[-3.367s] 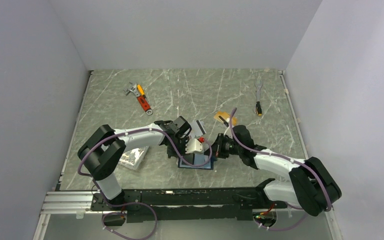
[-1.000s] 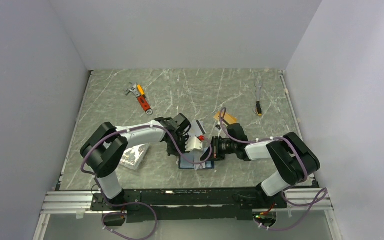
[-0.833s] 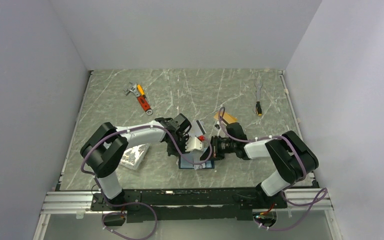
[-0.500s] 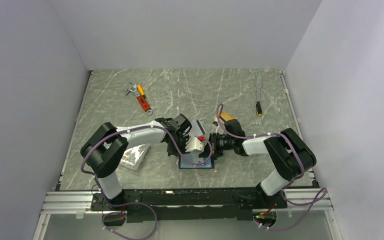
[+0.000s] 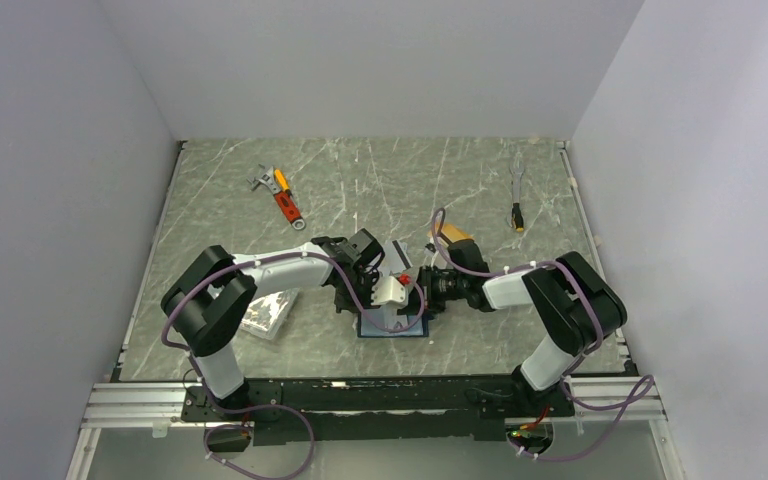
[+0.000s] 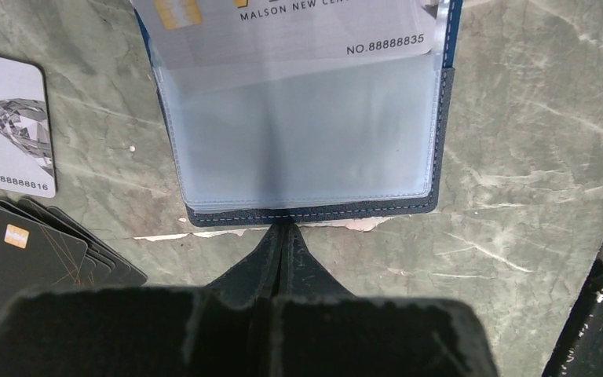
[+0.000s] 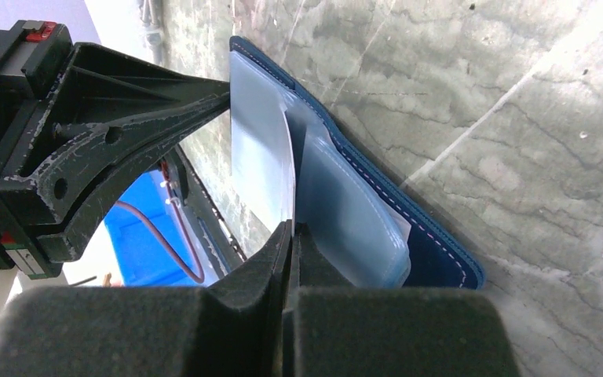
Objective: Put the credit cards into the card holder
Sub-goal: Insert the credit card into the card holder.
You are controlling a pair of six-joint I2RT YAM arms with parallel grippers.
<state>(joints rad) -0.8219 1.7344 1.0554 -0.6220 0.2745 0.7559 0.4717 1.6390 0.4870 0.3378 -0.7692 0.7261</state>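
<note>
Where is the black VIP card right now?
In the left wrist view, the black card lies on the table at the lower left, just below the silver card and left of the open card holder.

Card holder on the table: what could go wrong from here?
1. The right gripper pinches one thin clear sleeve; pulling harder might tear or crease it.
2. The left gripper, shut, meets only the card holder at its rim, so the holder could slip free.

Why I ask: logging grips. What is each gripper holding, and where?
Left gripper: card holder, stitched edge. Right gripper: pale sheet, its edge; card or sleeve unclear.
</note>
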